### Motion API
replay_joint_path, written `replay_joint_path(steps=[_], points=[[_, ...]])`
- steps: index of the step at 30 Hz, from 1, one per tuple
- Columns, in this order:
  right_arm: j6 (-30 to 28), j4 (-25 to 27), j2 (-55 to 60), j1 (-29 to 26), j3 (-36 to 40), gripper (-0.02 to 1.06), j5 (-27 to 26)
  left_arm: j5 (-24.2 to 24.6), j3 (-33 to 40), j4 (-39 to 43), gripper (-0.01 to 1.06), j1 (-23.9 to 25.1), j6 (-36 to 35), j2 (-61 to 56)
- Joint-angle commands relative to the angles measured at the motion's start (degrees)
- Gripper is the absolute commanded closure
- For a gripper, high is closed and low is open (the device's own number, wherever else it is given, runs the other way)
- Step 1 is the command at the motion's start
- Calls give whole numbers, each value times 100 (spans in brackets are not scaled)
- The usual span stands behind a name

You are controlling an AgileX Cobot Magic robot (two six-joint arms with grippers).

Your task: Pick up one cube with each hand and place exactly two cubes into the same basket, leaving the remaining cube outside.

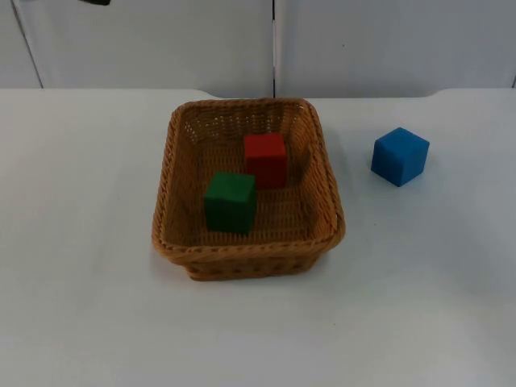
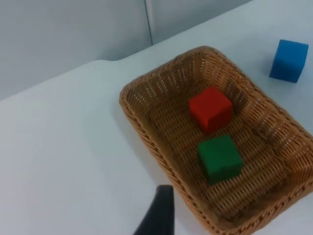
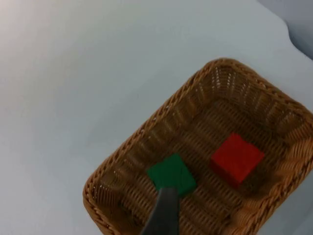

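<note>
A rectangular woven wicker basket [image 1: 246,262] sits mid-way on the white table [image 1: 81,306], holding a plain red cube [image 1: 266,159] and a plain green cube [image 1: 230,201], close together. A plain blue cube [image 1: 400,156] rests outside, to its right. Each gripper hangs above the basket; their spread cannot be told.

tan woven basket [image 1: 326,173], red cube [image 1: 266,159], green cube [image 1: 230,201], blue cube [image 1: 400,156]
</note>
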Motion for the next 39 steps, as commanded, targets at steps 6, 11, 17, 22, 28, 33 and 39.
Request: replay_joint_path(steps=[6, 11, 17, 22, 28, 33, 39], points=[[-169, 29, -864, 16, 1696, 31, -1056, 44, 398, 24, 24, 1, -113, -544], [-169, 29, -1471, 16, 2787, 31, -1640, 70, 573, 24, 24, 1, -113, -827], [-169, 29, -2208, 16, 3947, 31, -2183, 190, 875, 24, 24, 1, -159, -1182], [-169, 121, -2844, 16, 4819, 31, -2459, 485, 913, 13, 24, 1, -159, -1420], [-126, 134, -3515, 16, 5639, 31, -2819, 782, 913, 13, 24, 1, -159, -1784], [-126, 134, -4053, 16, 6125, 31, -2867, 1172, 913, 13, 24, 1, -159, -2135], [-61, 134, -4748, 16, 6710, 31, -2879, 1444, 913, 13, 24, 1, -159, -2631]])
